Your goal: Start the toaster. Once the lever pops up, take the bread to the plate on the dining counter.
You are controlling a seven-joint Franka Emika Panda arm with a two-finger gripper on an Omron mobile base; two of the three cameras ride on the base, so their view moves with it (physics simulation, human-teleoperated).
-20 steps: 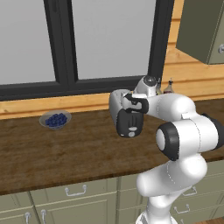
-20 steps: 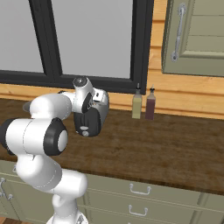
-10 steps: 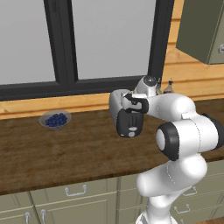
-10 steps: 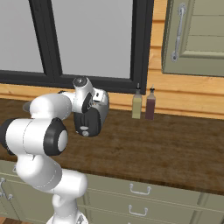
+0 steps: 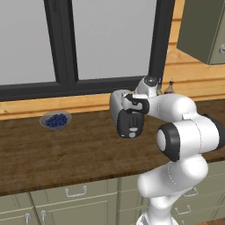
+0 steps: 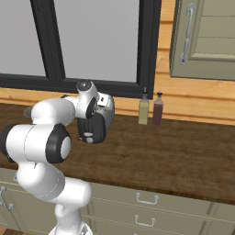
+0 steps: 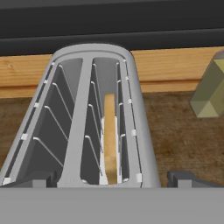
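Note:
The silver-grey toaster [image 5: 117, 107] stands on the wooden counter under the window, its black end panel [image 5: 130, 125] facing the robot. I cannot make out the lever on that panel. In the hand view I look down into the toaster [image 7: 135, 109]; the bread [image 7: 110, 140] stands on edge in its right slot. My gripper [image 7: 109, 179] hovers open just above the toaster's near end, one fingertip over its left part, the other off its right side, touching nothing. In the right base view the hand covers part of the toaster [image 6: 108, 108]. The plate and the dining counter are out of view.
A grey glass bowl of blueberries [image 5: 56, 120] sits on the counter to the left. Two bottles, one olive [image 6: 143, 110] and one dark [image 6: 158, 109], stand by the wall to the right. A wall cabinet [image 6: 206, 36] hangs above them. Drawers run below the counter.

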